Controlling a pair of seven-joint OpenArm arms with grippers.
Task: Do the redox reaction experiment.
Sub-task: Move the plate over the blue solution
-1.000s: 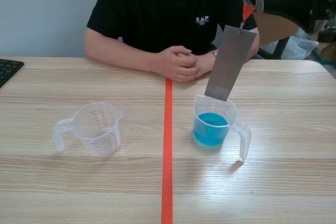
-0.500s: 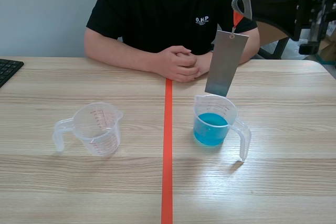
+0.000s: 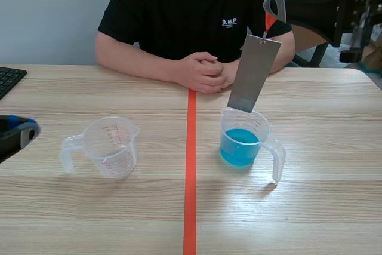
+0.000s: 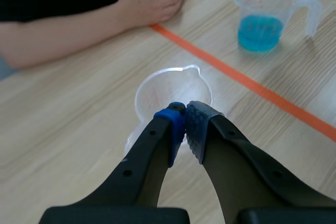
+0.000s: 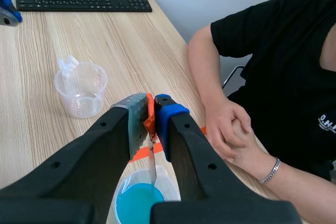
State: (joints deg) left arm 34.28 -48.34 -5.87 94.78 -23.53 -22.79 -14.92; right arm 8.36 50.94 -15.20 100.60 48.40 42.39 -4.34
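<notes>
A grey metal plate (image 3: 253, 73) hangs tilted from an orange-red tag (image 5: 149, 119). My right gripper (image 3: 271, 11) is raised at the far right and shut on that tag. The plate's lower edge hovers at the far rim of a clear beaker (image 3: 242, 141) holding blue liquid (image 5: 135, 203), directly under the right gripper (image 5: 151, 114). An empty clear beaker (image 3: 110, 146) stands left of the tape line. My left gripper (image 3: 21, 132) is raised above the table's left side, shut on nothing. In the left wrist view its fingertips (image 4: 185, 124) sit just short of the empty beaker (image 4: 173, 87).
A person sits across the table with clasped hands (image 3: 203, 73) resting near the far end of the orange tape line (image 3: 190, 177). A black keyboard (image 3: 9, 79) lies at the far left edge. The blue beaker's handle (image 3: 276, 159) points toward the near right.
The right gripper barely moved; the plate now swings a little left over the blue beaker's rim. The left gripper has come into the scene view at the left edge.
</notes>
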